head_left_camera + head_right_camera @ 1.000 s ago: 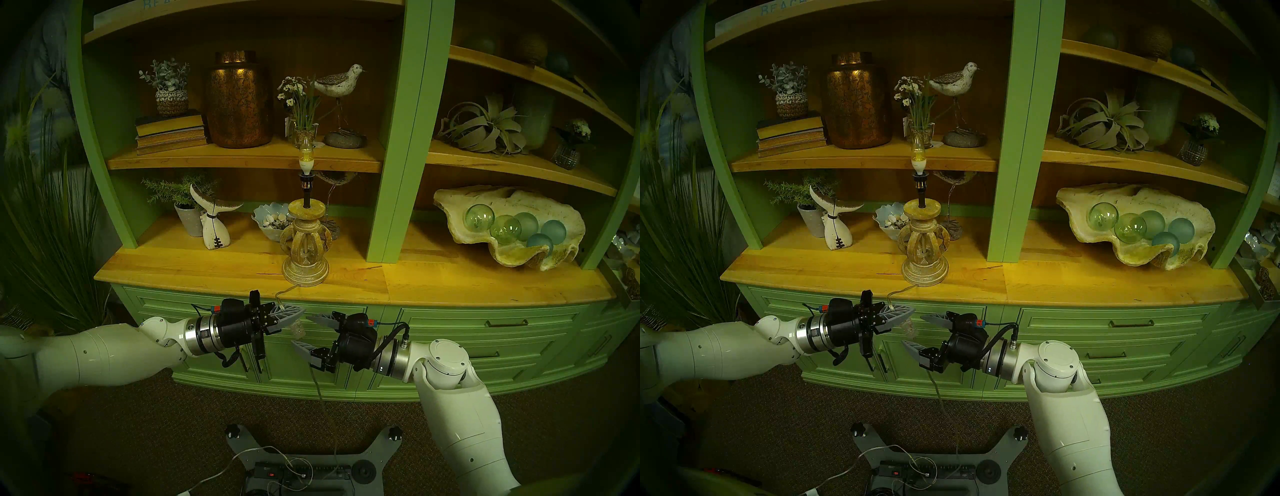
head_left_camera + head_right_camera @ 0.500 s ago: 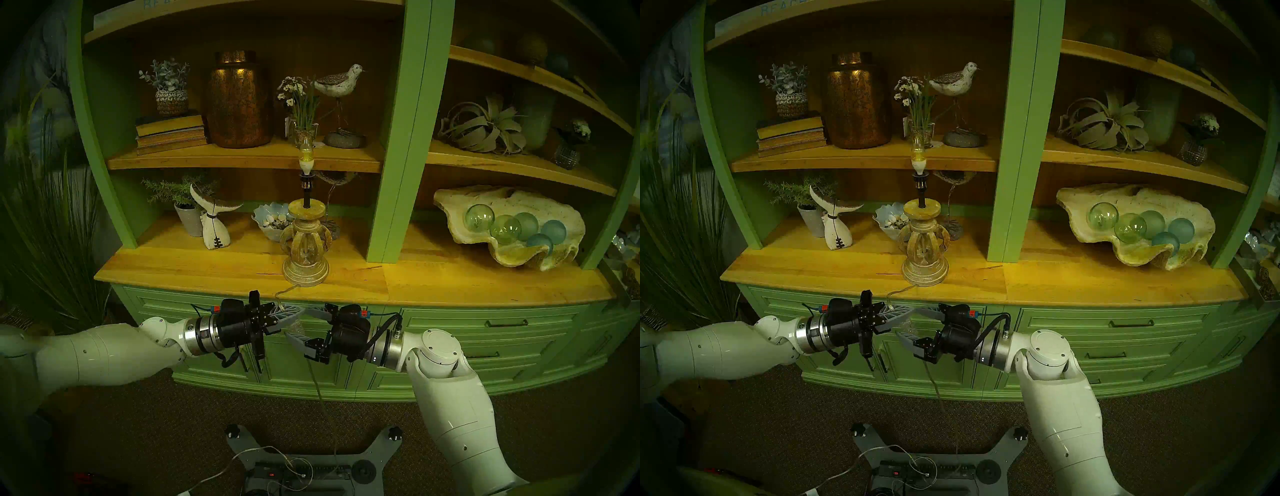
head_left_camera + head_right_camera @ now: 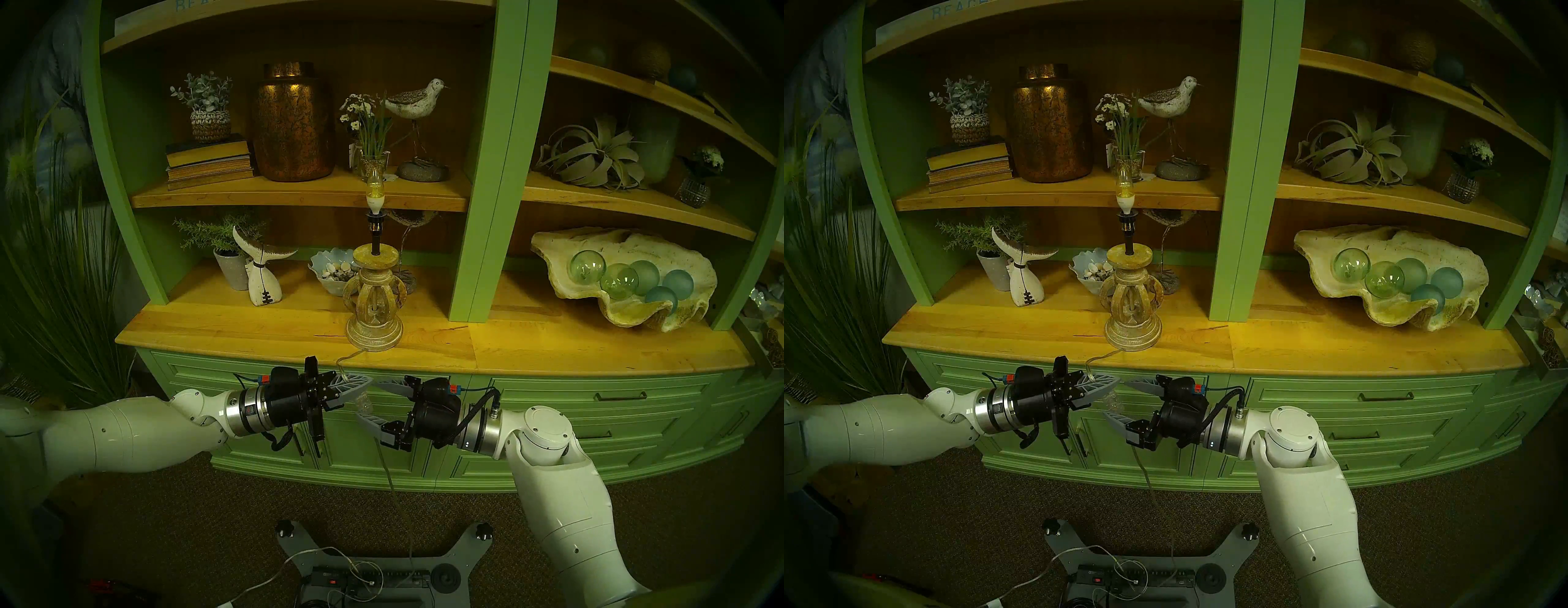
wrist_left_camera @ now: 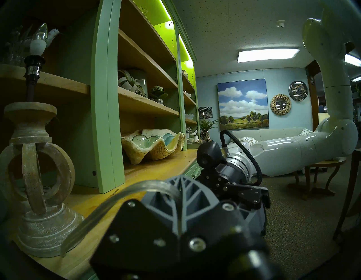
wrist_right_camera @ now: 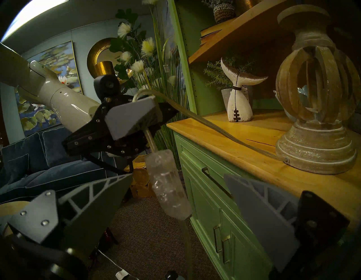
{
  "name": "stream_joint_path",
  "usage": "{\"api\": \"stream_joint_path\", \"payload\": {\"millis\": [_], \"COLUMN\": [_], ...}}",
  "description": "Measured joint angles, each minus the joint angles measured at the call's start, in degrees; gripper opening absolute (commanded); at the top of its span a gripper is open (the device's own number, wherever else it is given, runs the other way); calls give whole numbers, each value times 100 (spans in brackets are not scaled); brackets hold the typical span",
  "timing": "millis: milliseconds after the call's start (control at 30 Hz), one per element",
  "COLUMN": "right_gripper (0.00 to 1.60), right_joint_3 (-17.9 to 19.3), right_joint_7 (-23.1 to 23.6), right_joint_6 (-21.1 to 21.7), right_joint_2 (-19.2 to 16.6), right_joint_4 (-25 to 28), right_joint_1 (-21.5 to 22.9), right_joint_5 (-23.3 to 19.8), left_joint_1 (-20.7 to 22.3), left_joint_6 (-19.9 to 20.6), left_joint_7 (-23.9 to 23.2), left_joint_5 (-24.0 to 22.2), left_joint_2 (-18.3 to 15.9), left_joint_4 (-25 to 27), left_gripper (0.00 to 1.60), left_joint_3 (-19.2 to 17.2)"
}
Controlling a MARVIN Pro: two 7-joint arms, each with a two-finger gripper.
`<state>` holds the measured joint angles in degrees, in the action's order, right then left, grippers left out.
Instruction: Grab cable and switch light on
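Observation:
The lamp's carved beige wooden base (image 3: 374,305) stands on the wooden countertop (image 3: 254,335), and its candle bulb (image 3: 375,191) looks unlit. The clear cable (image 3: 344,361) runs from the base over the counter edge. My left gripper (image 3: 367,381) is shut on the cable just above the clear switch block (image 3: 364,405). The cable hangs on down to the floor. My right gripper (image 3: 367,400) is open, with one finger above and one below the switch block. The right wrist view shows the block (image 5: 168,185) between the fingers (image 5: 254,205), not pinched.
Green drawers with metal handles (image 3: 619,397) lie behind both grippers. A power strip (image 3: 369,577) and a thicker white cord (image 3: 254,588) lie on my base below. A shell bowl of green glass balls (image 3: 623,280) sits at the right. Tall grass (image 3: 63,276) stands at the left.
My right gripper moved left until its open fingers straddled the switch block, then drew back slightly to the right. The left gripper kept its hold. The bulb looks the same.

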<state>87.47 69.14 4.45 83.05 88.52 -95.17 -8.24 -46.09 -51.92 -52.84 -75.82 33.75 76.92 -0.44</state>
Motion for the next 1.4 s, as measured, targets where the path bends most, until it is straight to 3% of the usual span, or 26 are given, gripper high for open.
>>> {"api": "stream_joint_path", "payload": {"millis": [300, 367, 500, 600, 667, 800, 933, 1000, 1100, 1300, 1400], "right_gripper": [122, 104, 97, 85, 63, 50, 56, 70, 69, 83, 97], "right_joint_3": [-151, -197, -234, -256, -260, -260, -248, -230, -201, -164, -155], "right_joint_7": [21, 22, 22, 21, 18, 18, 20, 22, 22, 21, 17], "right_joint_6": [-44, -69, -99, -119, -137, -157, -184, -184, -182, -161, -133], "right_joint_2": [61, 86, 109, 125, 137, 143, 152, 157, 164, 182, 193], "right_joint_4": [-52, -85, -121, -143, -159, -181, -204, -207, -211, -251, -273], "right_joint_1": [-13, -11, -10, -8, -2, 9, 22, 25, 33, 76, 101], "right_joint_5": [18, 23, 28, 31, 32, 32, 31, 27, 24, 24, 26], "left_joint_1": [51, 71, 93, 112, 128, 147, 172, 183, 202, 241, 257], "left_joint_6": [-31, -42, -54, -65, -74, -83, -93, -98, -107, -126, -137], "left_joint_7": [33, 44, 56, 67, 76, 87, 100, 105, 114, 132, 142], "left_joint_5": [-10, -13, -15, -20, -21, -23, -28, -30, -33, -43, -46], "left_joint_2": [-4, -5, -6, -7, -9, -9, -9, -9, -8, -8, -8], "left_joint_4": [5, 7, 10, 11, 14, 17, 20, 23, 26, 29, 32], "left_gripper": [0, 0, 0, 0, 0, 0, 0, 0, 0, 0, 0], "left_joint_3": [81, 108, 140, 168, 194, 223, 256, 271, 292, 337, 361]}}
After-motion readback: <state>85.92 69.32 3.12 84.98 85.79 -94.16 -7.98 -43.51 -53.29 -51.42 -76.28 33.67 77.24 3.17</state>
